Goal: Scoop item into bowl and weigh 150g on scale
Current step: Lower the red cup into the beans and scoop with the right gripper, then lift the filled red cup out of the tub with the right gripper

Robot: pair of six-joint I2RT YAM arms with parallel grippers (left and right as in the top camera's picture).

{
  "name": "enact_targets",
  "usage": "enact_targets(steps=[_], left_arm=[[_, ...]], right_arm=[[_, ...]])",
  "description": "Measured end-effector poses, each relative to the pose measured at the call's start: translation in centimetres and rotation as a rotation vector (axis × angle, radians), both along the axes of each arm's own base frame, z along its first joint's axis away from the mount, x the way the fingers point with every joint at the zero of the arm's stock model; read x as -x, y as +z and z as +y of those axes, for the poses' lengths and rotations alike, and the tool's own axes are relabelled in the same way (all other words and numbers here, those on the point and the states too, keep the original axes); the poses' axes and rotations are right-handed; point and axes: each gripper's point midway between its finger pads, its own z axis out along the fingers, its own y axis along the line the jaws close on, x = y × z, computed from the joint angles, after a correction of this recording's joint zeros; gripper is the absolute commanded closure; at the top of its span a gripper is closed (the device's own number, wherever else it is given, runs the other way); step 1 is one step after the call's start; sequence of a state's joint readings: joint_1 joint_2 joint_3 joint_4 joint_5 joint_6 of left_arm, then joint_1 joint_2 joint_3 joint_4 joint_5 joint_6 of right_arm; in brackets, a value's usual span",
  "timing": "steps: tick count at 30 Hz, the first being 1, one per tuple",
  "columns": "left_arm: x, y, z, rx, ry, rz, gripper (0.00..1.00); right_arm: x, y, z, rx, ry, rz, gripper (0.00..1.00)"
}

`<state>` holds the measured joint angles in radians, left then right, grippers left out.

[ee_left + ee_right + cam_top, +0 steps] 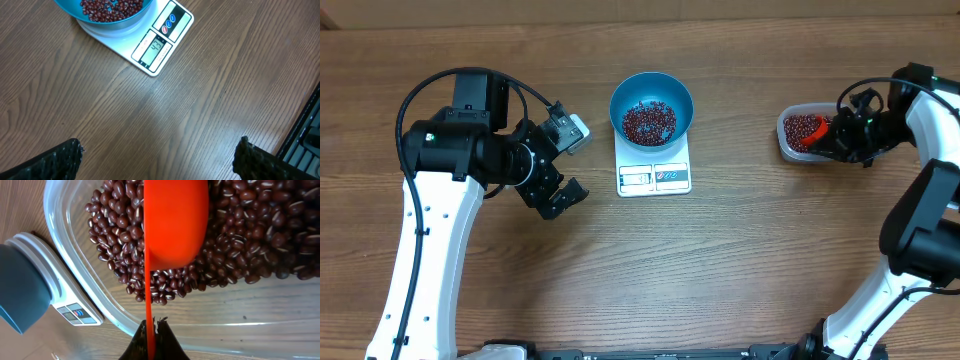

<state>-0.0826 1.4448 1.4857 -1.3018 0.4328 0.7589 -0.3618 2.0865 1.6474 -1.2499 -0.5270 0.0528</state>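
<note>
Pinched between the right fingers (167, 345) at the bottom of the right wrist view is the thin handle of a red scoop (175, 225), so these fingers are pressed together on it. Its rounded cup lies over a heap of dark red-brown beans (250, 235) inside a clear plastic tub (225, 310). The cup's outer side faces the camera, and whether it holds anything cannot be told. Beyond the tub's wall, at the left edge, stand a corner of the white scale (65, 295) and part of the blue bowl (20, 290). In the left wrist view the left fingers (50, 162) show as two dark ribbed tips in the lower corners, spread wide over bare wooden bench (175, 115) and holding nothing. The scale lies at the top with its display lit, though the digits are too small to read surely. The bowl sits on its platform with a layer of beans inside. From overhead the bowl rests on the scale at mid-bench. The left arm sits just beside it, while the tub is well apart to the right, with the scoop down in it.
</note>
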Motion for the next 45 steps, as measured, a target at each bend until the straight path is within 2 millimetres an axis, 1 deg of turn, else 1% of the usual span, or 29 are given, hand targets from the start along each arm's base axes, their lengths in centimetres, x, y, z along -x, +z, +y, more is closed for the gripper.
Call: enact_targets(steps=[9,17,24,33,38,45], left_arm=[[0.0,0.0,0.0,0.0,0.0,0.0,0.0],[0.0,0.0,0.0,0.0,0.0,0.0,0.0],[0.0,0.0,0.0,0.0,0.0,0.0,0.0],[0.0,0.0,0.0,0.0,0.0,0.0,0.0],[0.0,0.0,0.0,0.0,0.0,0.0,0.0],[0.0,0.0,0.0,0.0,0.0,0.0,0.01]], right_arm=[[0.7,0.2,-1.6,-0.029,-0.054,0.015,0.96],[1.1,0.8,-1.5,-0.087,-0.045,-0.003,0.96],[1.9,1.9,-1.2,-0.18,-0.014,-0.044,0.96],[2.3,2.9,-2.5,-0.243,-0.024,-0.112,0.96],[2.6,3.7,-2.4,-0.296,-0.016,-0.147,0.96],[2.8,4.4,-2.1,-0.333,-0.003,-0.176,0.96]])
